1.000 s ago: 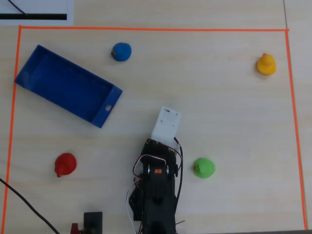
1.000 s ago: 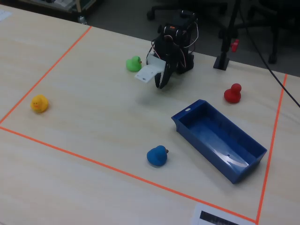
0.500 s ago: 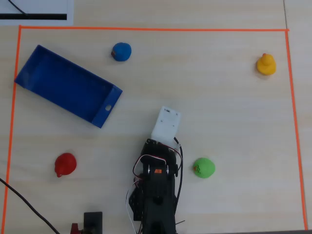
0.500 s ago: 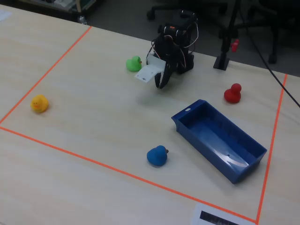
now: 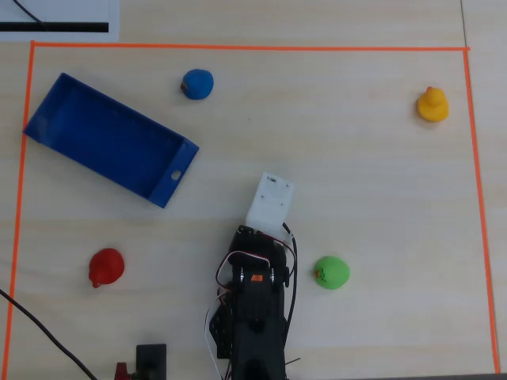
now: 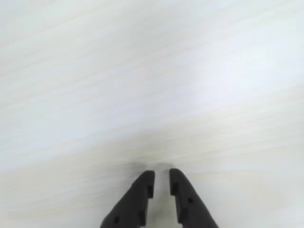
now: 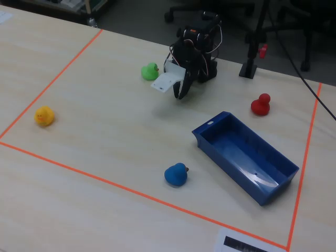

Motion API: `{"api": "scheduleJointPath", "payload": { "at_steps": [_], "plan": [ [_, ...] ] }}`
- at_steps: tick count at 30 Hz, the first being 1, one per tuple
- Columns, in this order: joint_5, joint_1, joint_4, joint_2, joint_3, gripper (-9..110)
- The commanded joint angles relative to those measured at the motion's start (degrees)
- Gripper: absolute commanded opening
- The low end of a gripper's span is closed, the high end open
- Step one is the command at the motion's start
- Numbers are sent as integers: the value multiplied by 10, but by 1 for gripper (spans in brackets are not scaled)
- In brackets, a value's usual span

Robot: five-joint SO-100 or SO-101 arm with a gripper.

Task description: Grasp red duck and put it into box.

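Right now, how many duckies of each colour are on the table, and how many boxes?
Red duck: 1
Blue duck: 1
Yellow duck: 1
Green duck: 1
Blue box: 1, with nothing in it
Total: 4 ducks and 1 box, 5 things.

Three spare ducks on a taped wooden table

In the overhead view a blue duck [image 5: 197, 84] sits near the top edge of the orange tape border [image 5: 238, 47], a yellow duck [image 5: 432, 104] sits in the upper right corner close to the tape, and a green duck [image 5: 331, 272] rests lower down, right of centre. All three stand well apart on the pale wood table [image 5: 356, 190]. A black cable [image 5: 40, 328] crosses the lower left corner, and a white sheet with a black bar [image 5: 55, 20] lies outside the tape at top left.
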Motion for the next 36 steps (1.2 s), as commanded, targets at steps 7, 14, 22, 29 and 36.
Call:
{"api": "scheduleJointPath", "payload": {
  "at_steps": [7, 14, 22, 29, 36],
  "plan": [
    [4, -3, 12, -1, -2, 0],
    [4, -13, 12, -1, -2, 0],
    [5, -13, 12, -1, -2, 0],
    [6, -13, 12, -1, -2, 0],
    [2, -11, 12, -1, -2, 0]
  ]
}}
